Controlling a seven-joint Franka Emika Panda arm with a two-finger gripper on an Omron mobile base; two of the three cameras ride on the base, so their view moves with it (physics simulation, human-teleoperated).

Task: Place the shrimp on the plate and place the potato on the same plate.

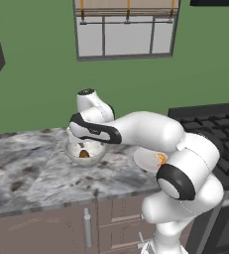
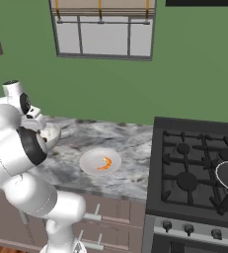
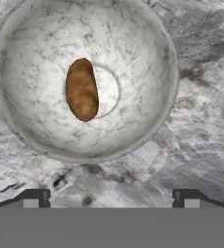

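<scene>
End effector [image 3: 111,196], fingers spread, hangs over potato [image 3: 81,89] lying lengthwise top-to-bottom in bowl [image 3: 31,123].

Even, flat, shadowless rendered light

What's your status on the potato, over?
Gripper above the marbled bowl, jaws spread, holding nothing. Potato loose in the bowl. Shrimp already on the plate. Nothing blocking the bowl.
</scene>
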